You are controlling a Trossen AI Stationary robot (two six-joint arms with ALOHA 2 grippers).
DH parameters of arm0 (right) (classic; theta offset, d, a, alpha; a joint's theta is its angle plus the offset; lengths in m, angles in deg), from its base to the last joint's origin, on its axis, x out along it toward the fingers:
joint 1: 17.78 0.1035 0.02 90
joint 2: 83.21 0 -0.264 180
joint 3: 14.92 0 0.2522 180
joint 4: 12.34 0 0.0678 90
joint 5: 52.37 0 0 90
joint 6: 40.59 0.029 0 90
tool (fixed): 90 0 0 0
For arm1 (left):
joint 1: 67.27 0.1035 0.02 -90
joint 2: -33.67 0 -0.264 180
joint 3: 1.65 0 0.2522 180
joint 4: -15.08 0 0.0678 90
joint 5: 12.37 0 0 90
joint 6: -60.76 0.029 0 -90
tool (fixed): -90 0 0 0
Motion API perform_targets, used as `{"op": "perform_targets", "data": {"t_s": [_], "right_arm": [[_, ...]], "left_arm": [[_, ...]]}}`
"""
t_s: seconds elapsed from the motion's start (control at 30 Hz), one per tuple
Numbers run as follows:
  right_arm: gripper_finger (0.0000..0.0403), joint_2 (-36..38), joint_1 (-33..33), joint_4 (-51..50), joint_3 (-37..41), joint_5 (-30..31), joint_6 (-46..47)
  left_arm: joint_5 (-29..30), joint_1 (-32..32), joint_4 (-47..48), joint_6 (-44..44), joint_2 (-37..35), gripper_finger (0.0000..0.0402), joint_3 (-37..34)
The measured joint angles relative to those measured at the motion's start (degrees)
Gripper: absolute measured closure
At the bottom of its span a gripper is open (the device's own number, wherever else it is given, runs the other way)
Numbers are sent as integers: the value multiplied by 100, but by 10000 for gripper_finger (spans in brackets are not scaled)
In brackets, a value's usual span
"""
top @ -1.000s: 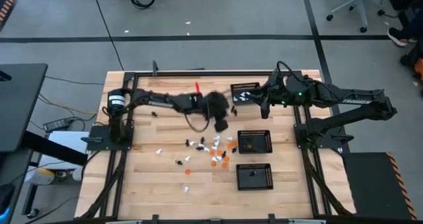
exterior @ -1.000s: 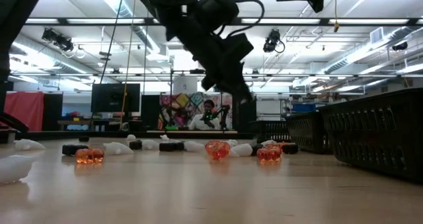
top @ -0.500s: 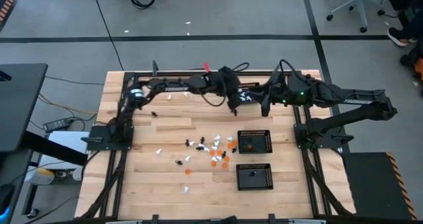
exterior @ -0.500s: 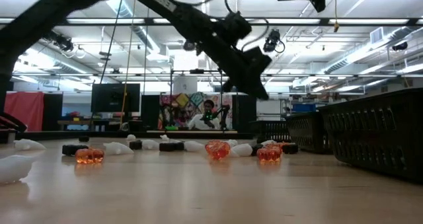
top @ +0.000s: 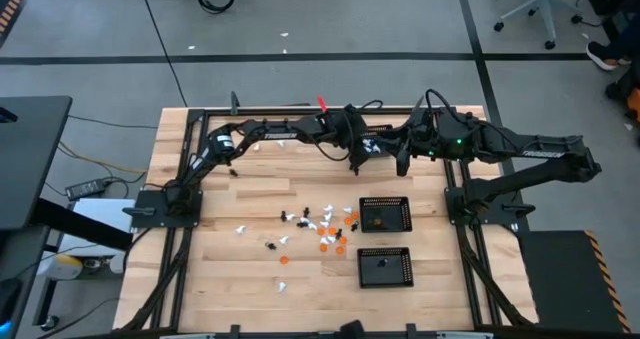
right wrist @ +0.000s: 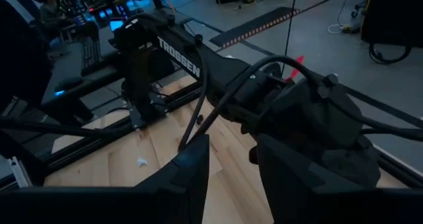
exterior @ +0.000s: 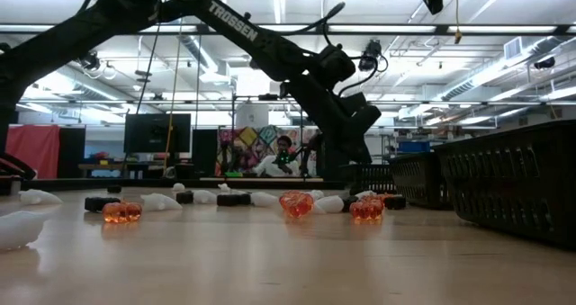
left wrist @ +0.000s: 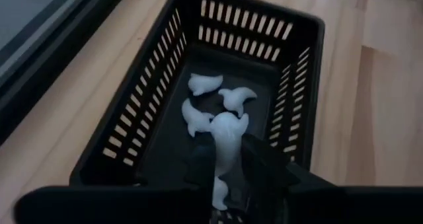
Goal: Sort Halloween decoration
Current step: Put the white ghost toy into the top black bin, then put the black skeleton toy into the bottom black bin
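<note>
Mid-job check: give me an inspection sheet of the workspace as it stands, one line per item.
Surface: wooden table, bare boards near the front.
Job's things: white, orange and black figures scattered mid-table; several white figures lie in the far tray; one orange figure in the middle tray, one dark one in the near tray.
Clutter: nothing seen on the table besides the trays.
Grippers: left gripper is over the far tray with a white figure between its fingers; right gripper waits beside it, open and empty.
Cables: loops on both arms; cords on the floor behind.
Surroundings: office chair, a person beyond the table.
</note>
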Motion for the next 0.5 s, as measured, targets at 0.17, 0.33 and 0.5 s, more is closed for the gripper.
{"op": "perform_targets", "data": {"t_s": [0.17,0.33,0.5], "right_arm": [[270,7,0,-3,0,-2,-35],[270,107,0,-40,0,0,-38],[270,198,6,-97,-2,-608,-176]], "left_arm": [[-12,-27,-39,-48,-17,249,1],[-16,-39,669,-179,-377,221,-3],[196,-201,1275,496,-843,240,-3]]}}
